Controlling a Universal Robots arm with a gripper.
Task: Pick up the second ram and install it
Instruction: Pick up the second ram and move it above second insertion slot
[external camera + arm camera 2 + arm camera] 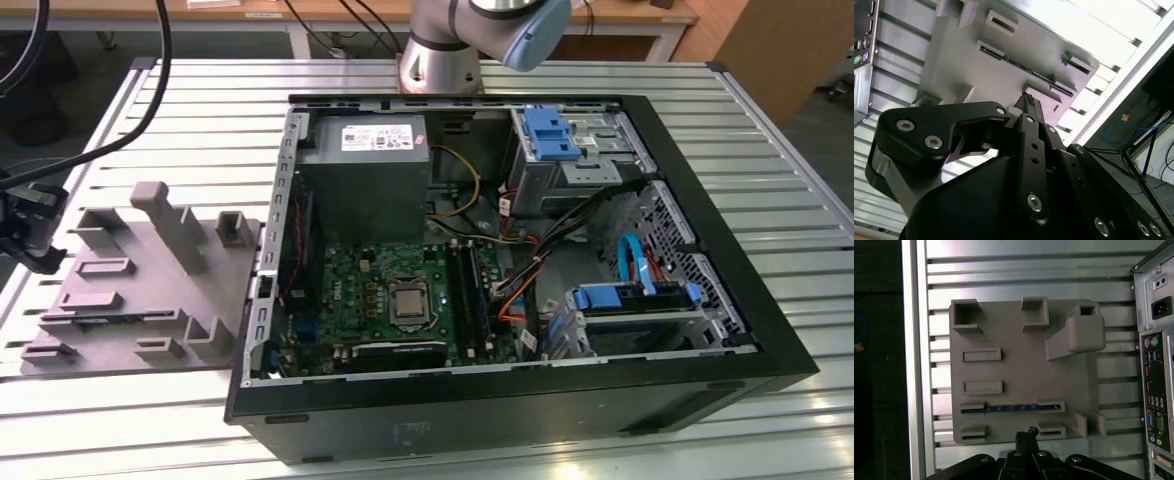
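Note:
The second ram (1009,408) is a thin dark blue stick standing on edge in a slot of the grey moulded fixture (1019,365). In the second wrist view it shows as a dark line (1019,65) across the fixture (969,65). My gripper (1026,432) hovers above the fixture's rim, a short way to one side of the stick and clear of it. Its black fingertips (1026,100) are pressed together with nothing between them. In the exterior view the gripper (38,255) is at the far left, beside the fixture (134,290).
An open black computer case (521,390) lies at the exterior view's right of the fixture, holding a green motherboard (387,300), a grey power supply (360,180) and blue drive brackets (547,135). Its port panel (1154,390) borders the fixture. Everything rests on a slatted metal table (134,420).

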